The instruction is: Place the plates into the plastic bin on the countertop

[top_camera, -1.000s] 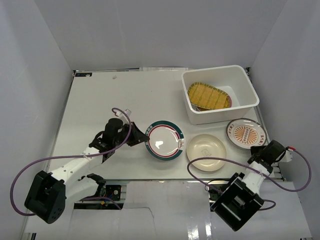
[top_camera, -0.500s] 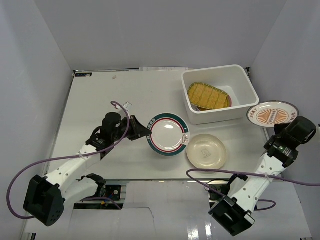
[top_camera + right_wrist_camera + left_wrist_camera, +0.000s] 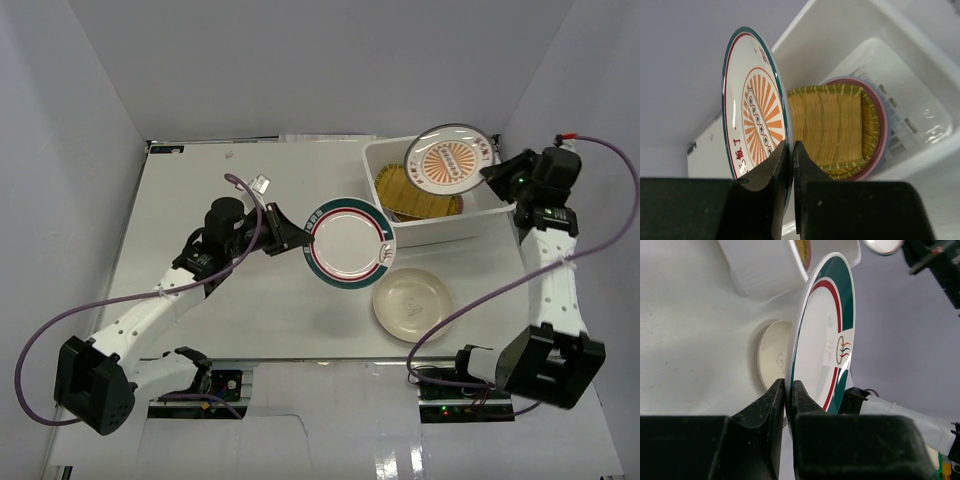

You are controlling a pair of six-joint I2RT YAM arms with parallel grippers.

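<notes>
Clamps the sunburst plate in the right jaws, now up off the tabletop with the bin just below, and the green-rimmed plate in the left jaws, bin ahead, nearing release.

Arms: white links, blk joints, purple cables; left end effector, right end effector blk.
</notes>
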